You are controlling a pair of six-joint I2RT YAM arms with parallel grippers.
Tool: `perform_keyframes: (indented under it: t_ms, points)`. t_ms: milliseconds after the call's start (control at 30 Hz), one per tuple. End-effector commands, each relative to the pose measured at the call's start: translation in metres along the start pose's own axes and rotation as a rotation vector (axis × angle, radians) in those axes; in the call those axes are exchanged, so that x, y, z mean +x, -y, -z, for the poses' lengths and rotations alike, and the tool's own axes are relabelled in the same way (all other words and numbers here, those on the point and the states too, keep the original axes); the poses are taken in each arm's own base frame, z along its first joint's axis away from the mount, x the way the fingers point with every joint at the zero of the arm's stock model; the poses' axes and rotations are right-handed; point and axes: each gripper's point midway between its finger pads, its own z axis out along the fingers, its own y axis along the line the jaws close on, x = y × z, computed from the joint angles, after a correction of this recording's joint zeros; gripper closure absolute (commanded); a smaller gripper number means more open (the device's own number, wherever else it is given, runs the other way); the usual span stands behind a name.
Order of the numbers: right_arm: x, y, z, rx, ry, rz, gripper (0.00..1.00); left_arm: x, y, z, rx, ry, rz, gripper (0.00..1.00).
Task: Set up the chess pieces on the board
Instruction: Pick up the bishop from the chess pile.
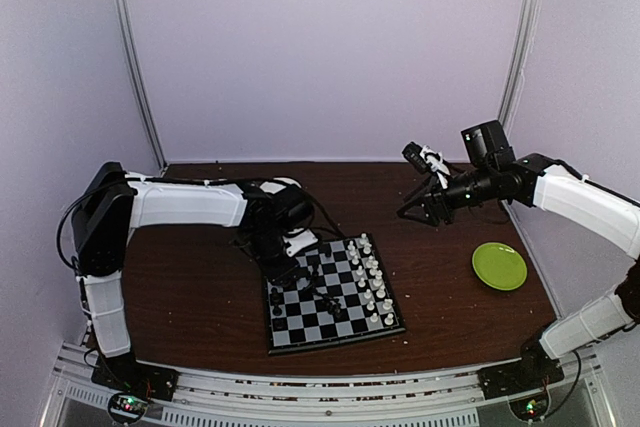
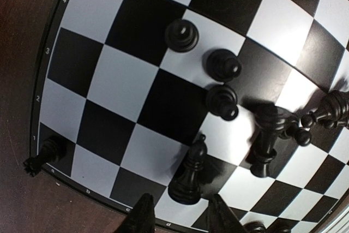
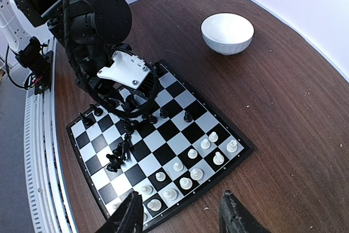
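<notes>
Your left end effector (image 2: 180,217) hangs over the board (image 2: 115,84), narrowly parted and empty, beside a black piece (image 2: 190,175). Your right end effector (image 3: 182,216) gapes wide, empty.

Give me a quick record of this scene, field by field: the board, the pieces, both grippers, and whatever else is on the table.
board: checkered, flat on the brown table, in front of the left arm
white pieces: upright in two rows along one side of the board
black pieces: scattered mid-board, some upright, some toppled
left gripper: low over the black pieces, jaws apart, holding nothing
right gripper: raised, away from the board, open and empty
other things: white bowl and green plate, both off the board
</notes>
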Motion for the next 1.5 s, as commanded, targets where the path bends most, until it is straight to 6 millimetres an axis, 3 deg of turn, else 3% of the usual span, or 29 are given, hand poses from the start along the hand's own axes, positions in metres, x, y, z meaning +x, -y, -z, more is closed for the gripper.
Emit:
perform_keyframes:
  t_ms: [0,733,933,1033,1267,1467]
  points:
    - [0.004,0.001,-0.003,-0.008,0.002,0.002,0.52,-0.019,0.003,0.002,0.017,0.052,-0.028,0.68]
    - [0.005,0.001,-0.005,-0.016,-0.001,-0.005,0.52,-0.014,0.009,-0.012,0.049,0.022,-0.060,0.80]
    - [0.001,0.002,-0.004,-0.009,0.008,-0.010,0.52,-0.016,0.008,-0.005,0.047,0.038,-0.059,0.87]
    - [-0.013,0.008,0.005,0.042,0.023,-0.014,0.52,-0.022,0.003,0.017,0.017,0.091,-0.048,0.88]
    - [-0.064,0.005,0.023,0.025,0.094,-0.077,0.52,-0.048,-0.001,0.091,-0.005,0.303,-0.004,0.88]
    - [-0.086,-0.002,0.011,-0.103,0.109,-0.214,0.52,-0.089,0.038,0.167,0.226,0.716,-0.035,0.86]
